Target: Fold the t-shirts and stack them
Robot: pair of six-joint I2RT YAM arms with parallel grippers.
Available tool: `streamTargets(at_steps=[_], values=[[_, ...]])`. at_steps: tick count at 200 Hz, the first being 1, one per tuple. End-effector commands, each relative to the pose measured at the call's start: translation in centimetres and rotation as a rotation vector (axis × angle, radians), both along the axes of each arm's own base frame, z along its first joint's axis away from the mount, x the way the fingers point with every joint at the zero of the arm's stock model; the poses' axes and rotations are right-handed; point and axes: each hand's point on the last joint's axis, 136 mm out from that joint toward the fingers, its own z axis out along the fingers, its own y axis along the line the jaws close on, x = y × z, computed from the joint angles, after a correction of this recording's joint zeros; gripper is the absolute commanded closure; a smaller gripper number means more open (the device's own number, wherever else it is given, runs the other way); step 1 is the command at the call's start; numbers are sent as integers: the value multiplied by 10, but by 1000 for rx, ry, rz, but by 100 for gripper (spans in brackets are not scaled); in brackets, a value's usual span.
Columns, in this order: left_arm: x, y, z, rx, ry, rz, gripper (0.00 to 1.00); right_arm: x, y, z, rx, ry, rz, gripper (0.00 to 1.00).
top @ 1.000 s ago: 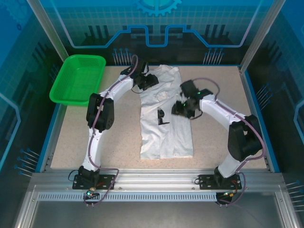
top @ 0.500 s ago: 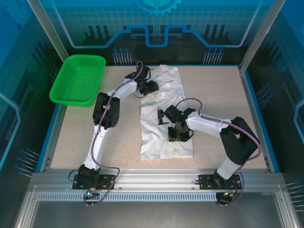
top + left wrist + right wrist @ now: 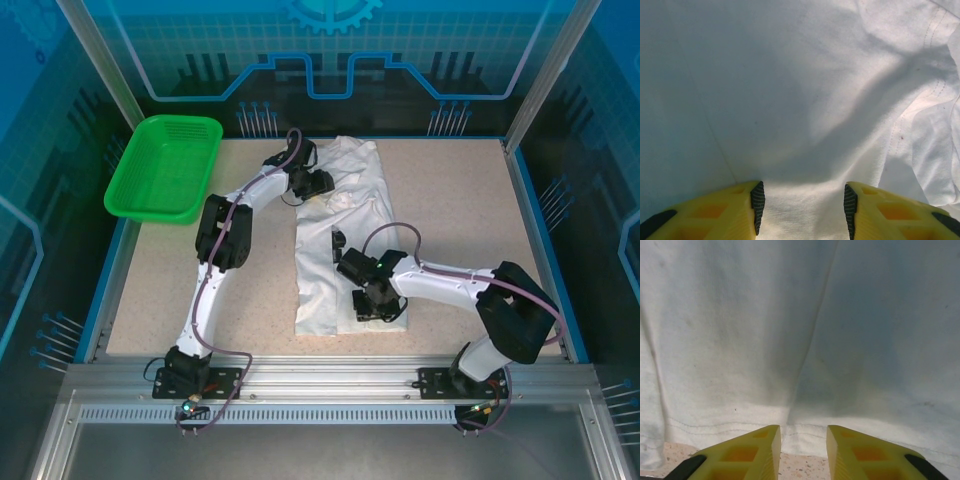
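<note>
Left hand (image 3: 802, 202): about half open, its yellow fingers (image 3: 715, 212) some way apart. White cloth shows in the gap.
Right hand (image 3: 803, 440): fingers (image 3: 740, 455) a little apart, not pinching anything.
T-shirt (image 3: 790, 100): right under both hands. The cloth is smooth ahead of the left hand and bunched in soft folds off to that hand's right.
Hem (image 3: 725, 426): a stitched edge just ahead of the right hand's fingertips. A crease runs away from the gap.
From above: the t-shirt (image 3: 322, 285) lies as one long folded strip. The left hand (image 3: 318, 185) is at its far end and the right hand (image 3: 372, 305) at its near end, well apart.
Tabletop (image 3: 675, 452): speckled. It peeks out beside the right hand, below the hem.
Basket (image 3: 150, 214): green, far off to the left of the left hand, not touching the t-shirt.
</note>
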Motion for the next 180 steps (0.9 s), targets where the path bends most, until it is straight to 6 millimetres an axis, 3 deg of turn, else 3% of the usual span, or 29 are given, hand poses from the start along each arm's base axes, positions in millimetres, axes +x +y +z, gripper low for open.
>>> streamTargets(at_steps=[1, 96, 127, 151, 180], values=[[-2, 8, -18, 40, 24, 8, 51, -7, -4, -5, -25, 9, -22, 71], [-2, 10, -20, 44, 25, 9, 50, -12, 6, -21, -35, 45, 1, 74], [1, 13, -20, 45, 23, 15, 49, -16, 7, -23, -41, 48, 14, 84], [2, 14, -21, 54, 22, 20, 49, -20, 12, -17, -24, 21, 71, 91], [5, 16, -24, 68, 25, 22, 49, -29, 16, -4, -15, -11, 181, 91]])
